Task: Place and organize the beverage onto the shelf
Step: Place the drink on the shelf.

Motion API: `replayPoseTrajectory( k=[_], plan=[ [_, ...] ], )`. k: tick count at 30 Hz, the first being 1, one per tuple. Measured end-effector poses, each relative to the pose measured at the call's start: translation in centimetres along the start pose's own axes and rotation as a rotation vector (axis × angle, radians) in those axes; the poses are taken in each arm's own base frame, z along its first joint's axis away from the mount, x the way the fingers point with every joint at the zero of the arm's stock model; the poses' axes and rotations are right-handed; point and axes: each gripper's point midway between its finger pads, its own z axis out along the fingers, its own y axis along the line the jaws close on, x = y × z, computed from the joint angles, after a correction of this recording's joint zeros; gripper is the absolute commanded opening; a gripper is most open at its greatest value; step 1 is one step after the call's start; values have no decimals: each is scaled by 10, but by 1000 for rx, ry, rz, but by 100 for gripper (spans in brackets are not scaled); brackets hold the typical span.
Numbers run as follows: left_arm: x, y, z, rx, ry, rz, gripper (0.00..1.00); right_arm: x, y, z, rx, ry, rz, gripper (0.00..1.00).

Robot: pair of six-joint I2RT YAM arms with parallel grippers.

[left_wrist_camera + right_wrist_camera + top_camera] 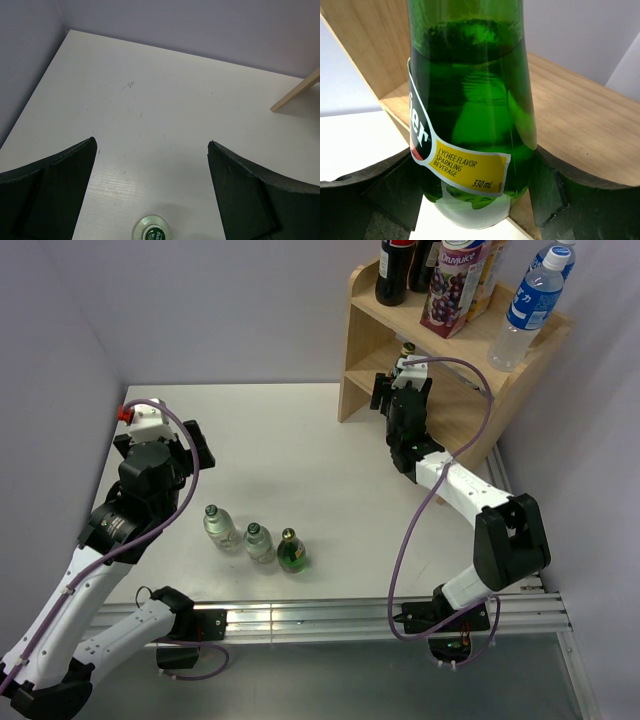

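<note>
My right gripper (400, 380) (472, 170) is shut on a green glass bottle (405, 352) (470, 90) with a yellow lychee label, held upright at the front edge of the lower tier of the wooden shelf (362, 320) (580, 110). On the top tier stand dark cola bottles (396, 270), a purple juice carton (452, 285) and water bottles (527, 308). Two clear bottles (217, 525) (259, 542) and a green bottle (291, 552) stand on the table. My left gripper (190, 452) (151, 142) hangs open over the table, a green-capped bottle top (152, 231) just below it.
The white table (300, 450) is walled by grey panels at the left, back and right. The shelf fills the back right corner, one foot (297, 92) showing in the left wrist view. A metal rail (330, 615) runs along the near edge.
</note>
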Motion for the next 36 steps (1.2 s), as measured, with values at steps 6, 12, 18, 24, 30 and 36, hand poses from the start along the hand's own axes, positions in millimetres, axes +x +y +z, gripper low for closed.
replayPoseTrajectory(
  k=[6,12,18,24,30,36],
  plan=[
    [1,-2,0,12,3,0,99,-1,-3,5,34,-20,11,3],
    [1,-3,0,17,5,1,99,-2,-7,14,90,-26,30,5],
    [1,-4,0,25,7,6,100,-2,-7,16,93,-27,36,6],
    [2,-5,0,31,10,7,99,-2,-5,19,97,-59,35,7],
    [2,-6,0,36,11,7,99,-4,-1,26,100,-112,59,8],
    [4,-6,0,39,15,9,100,-4,5,32,100,-146,78,13]
  ],
)
